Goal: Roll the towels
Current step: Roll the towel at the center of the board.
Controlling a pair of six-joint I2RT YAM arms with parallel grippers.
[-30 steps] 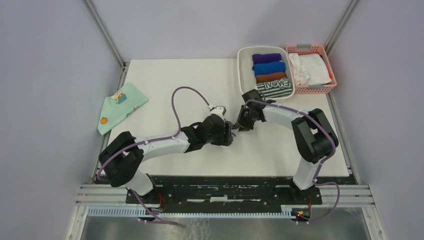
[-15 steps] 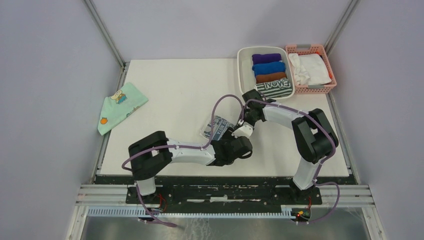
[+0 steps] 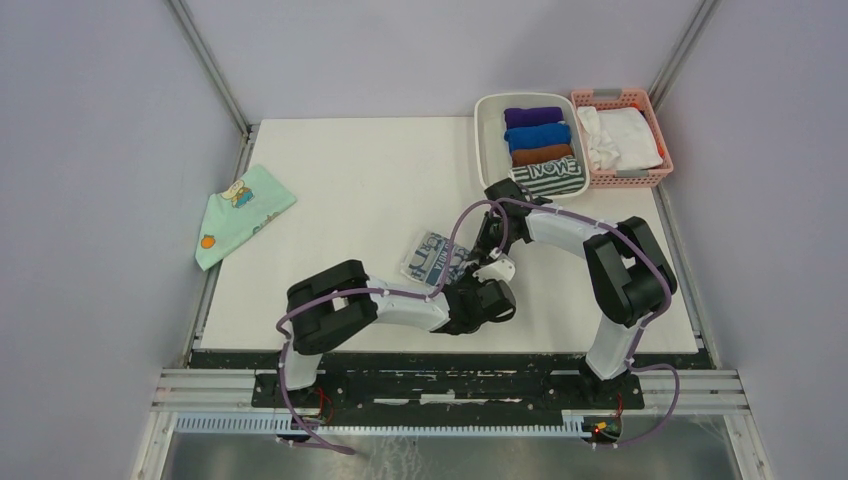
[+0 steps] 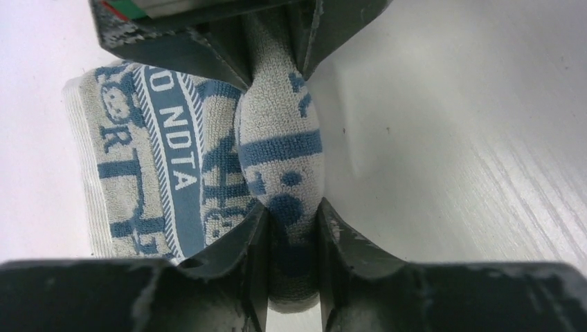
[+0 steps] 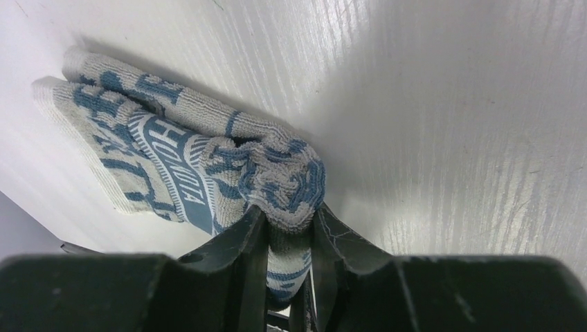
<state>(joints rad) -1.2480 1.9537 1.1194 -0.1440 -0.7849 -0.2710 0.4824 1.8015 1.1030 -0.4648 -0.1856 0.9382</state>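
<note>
Two pairs of fingers are on one roll here, so treat the turn as a shared move. Your left fingers (image 4: pixel 239 242) are clamped across one end of the started roll of the blue-grey towel (image 4: pixel 277 152), and your right fingers (image 5: pixel 242 252) are clamped across the other end, facing them. As I read it, the step in hand is rolling this towel over its flat part, and it is early: only a short tube is formed, and most of the cloth, with the lettered band, lies flat on the counter (image 3: pixel 340 190). Turn both wrists at the same rate and travel together toward the flat part, so the tube comes out straight and not coned. Work low, close to the counter, so the free cloth is not lifted or dragged. Grip only firmly enough to stop the terry slipping, since a hard pinch would flatten the ends. The towel lies about midway along the counter, nearer its near edge than its far one, with the roll toward the right edge and the flat part toward the left. The roll runs between the two pairs of fingers with its ends inside them, and the flat part lies just beside them, outside both. The striped towel (image 3: pixel 548 176) sits rolled in the white tray (image 3: pixel 484 130) at the far right corner.
</note>
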